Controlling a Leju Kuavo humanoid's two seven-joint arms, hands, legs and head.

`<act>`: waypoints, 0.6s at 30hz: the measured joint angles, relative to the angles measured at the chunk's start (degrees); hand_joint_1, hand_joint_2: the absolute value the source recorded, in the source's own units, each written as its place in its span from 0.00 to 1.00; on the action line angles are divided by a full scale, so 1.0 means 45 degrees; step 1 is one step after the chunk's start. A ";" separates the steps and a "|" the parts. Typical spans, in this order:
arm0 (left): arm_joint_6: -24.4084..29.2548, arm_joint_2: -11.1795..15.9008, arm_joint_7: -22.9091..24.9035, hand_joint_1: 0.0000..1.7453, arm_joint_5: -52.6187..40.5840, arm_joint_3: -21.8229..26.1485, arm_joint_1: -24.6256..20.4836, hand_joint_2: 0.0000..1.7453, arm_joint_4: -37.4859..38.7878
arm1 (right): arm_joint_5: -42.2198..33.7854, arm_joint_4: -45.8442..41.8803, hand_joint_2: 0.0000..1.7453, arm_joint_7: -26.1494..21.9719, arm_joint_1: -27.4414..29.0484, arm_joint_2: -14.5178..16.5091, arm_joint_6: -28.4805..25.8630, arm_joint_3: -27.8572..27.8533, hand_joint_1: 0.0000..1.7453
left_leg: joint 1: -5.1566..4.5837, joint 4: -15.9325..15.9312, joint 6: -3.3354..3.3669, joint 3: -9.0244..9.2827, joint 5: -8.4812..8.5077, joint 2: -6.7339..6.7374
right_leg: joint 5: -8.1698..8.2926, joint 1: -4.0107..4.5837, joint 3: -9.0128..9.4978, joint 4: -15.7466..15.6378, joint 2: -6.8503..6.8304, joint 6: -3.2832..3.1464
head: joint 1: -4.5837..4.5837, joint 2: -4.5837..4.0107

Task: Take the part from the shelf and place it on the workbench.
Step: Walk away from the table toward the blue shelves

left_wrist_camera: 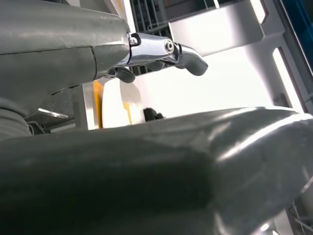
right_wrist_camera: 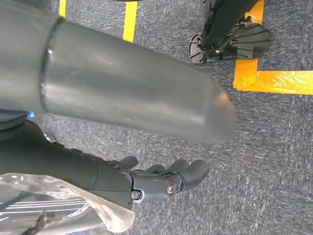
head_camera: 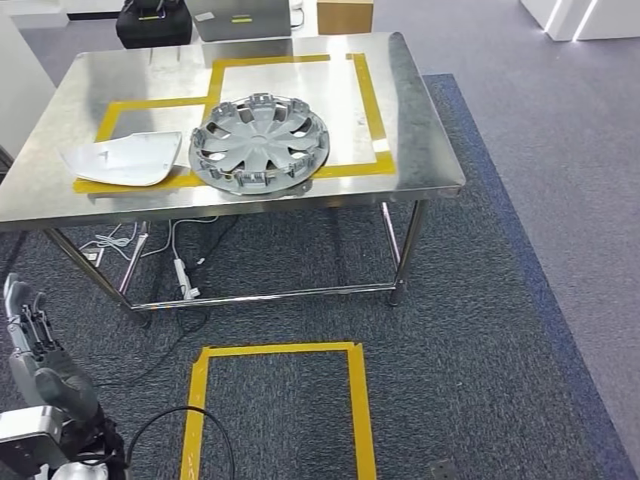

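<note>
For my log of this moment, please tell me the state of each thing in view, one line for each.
Hubcap: lying flat on the workbench, partly over the yellow tape.
White cover: lying flat beside the hubcap, left of it.
Left robot hand: low beside the robot, holding nothing.
Right robot hand: over the carpet, fingers extended, holding nothing.

I seem to stand in a workshop test area: ahead of my left hand, a steel workbench and yellow floor tape on grey carpet.
</note>
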 joint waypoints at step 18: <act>0.0221 -0.0081 -0.0019 0.00 -0.0095 -0.0010 -0.0167 0.00 0.0038 | 0.0055 0.0001 0.00 0.0060 0.0016 0.0000 0.0033 0.0005 0.00 | -0.0072 -0.1314 0.0704 0.0903 0.0548 0.0051 | -0.1359 -0.0031 -0.2033 0.2768 0.0030 0.0561 | 0.0109 0.0000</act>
